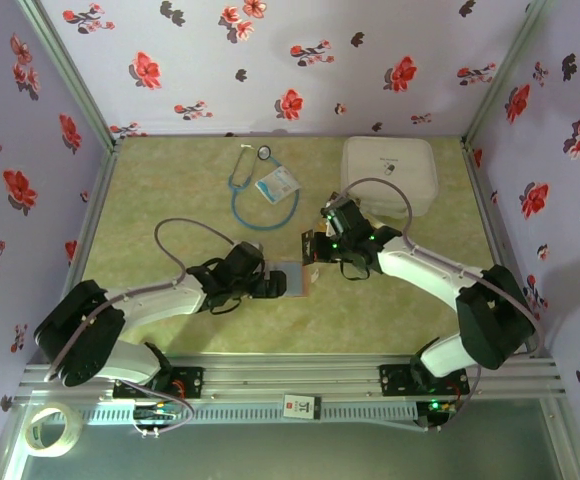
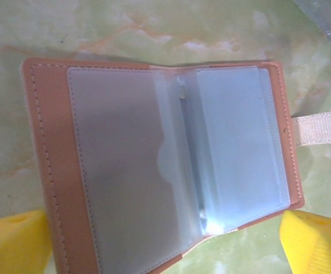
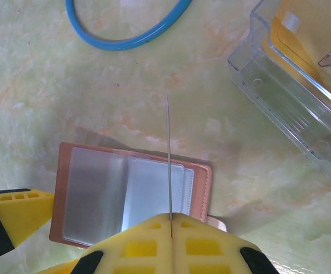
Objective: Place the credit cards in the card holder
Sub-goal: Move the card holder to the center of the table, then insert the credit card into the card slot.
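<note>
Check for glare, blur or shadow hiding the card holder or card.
Left wrist: card holder sharp, clear pockets milky with mild sheen, no harsh glare. Right wrist: credit card edge-on, just a thin line in the shut right jaws; soft shadow beyond the holder. Top external: even light, no glare.

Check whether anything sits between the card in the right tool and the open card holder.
Nothing visible does. The right tool pinches the card edge-on over the open card holder, whose clear pockets lie uncovered. The left tool is open, its fingers flanking the holder, off the pockets.
</note>
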